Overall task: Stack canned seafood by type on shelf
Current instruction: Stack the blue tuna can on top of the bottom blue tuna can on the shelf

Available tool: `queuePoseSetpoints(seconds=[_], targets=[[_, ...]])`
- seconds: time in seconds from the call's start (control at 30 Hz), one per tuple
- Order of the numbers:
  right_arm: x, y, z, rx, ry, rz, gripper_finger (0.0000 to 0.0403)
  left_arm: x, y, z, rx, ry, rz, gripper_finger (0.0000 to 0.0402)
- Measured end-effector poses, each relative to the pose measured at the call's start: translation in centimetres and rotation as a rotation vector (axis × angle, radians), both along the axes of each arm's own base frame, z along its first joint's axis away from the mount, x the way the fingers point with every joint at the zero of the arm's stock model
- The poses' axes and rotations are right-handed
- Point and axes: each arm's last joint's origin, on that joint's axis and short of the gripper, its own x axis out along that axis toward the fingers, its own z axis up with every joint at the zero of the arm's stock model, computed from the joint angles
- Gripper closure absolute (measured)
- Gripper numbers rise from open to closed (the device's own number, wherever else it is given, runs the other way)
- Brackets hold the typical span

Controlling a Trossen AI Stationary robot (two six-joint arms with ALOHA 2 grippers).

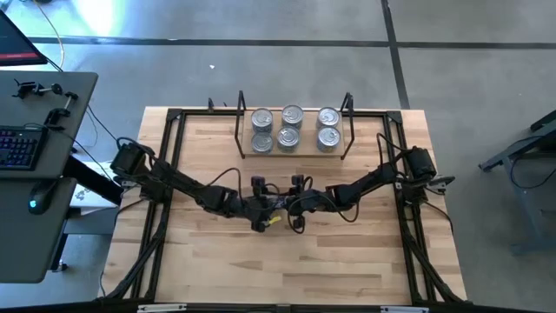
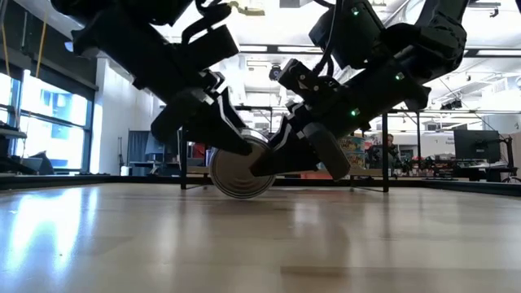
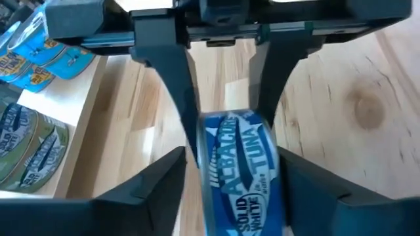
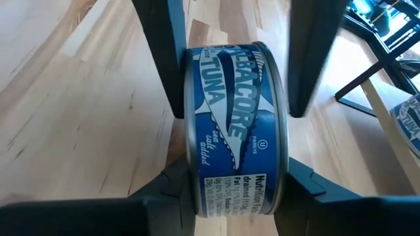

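Observation:
A blue-labelled albacore tuna can (image 4: 233, 124) stands on its edge at the middle of the table (image 2: 240, 172). Both grippers meet around it. My right gripper (image 4: 239, 196) is shut on its two flat ends. My left gripper (image 3: 233, 196) straddles the same can (image 3: 243, 170) from the opposite side, its fingers a little apart from the lids. In the high view the left gripper (image 1: 271, 213) and right gripper (image 1: 291, 213) nearly touch. The shelf (image 1: 306, 143) at the back holds several silver-lidded cans (image 1: 291, 126) in three groups.
Black wire uprights (image 1: 241, 113) stand at both ends of the shelf. Shelf cans with blue and green labels (image 3: 26, 144) show close by in the left wrist view. A black frame rail (image 1: 169, 174) runs along the table's sides. A desk with a keyboard (image 1: 22, 143) stands at the left.

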Motion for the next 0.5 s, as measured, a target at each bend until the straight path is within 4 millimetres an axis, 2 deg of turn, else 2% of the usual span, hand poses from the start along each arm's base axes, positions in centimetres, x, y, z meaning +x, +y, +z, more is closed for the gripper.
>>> queuePoseSetpoints(seconds=[0.2, 0.27, 0.37, 0.43, 0.5], targets=[[-0.1, 0.0, -0.1, -0.005, 0.014, -0.005, 0.0277, -0.2, -0.7, 0.1, 0.0, -0.006, -0.02, 0.0276], [-0.2, 0.3, -0.1, 0.014, 0.036, 0.017, 0.0246, -0.3, -1.0, 0.1, 0.018, 0.009, -0.047, 0.0276], [-0.8, 0.5, 0.1, 0.049, 0.086, -0.004, 0.0172, -0.6, -1.8, 0.2, 0.072, 0.067, -0.075, 0.0276], [-1.4, 0.6, 1.0, 0.096, 0.099, -0.079, 0.0134, -0.8, -2.3, 0.5, 0.162, 0.133, -0.056, 0.0276], [-2.2, 0.5, 1.8, 0.13, 0.12, -0.174, 0.0113, -0.9, -2.5, 1.2, 0.262, 0.184, -0.007, 0.0276]])
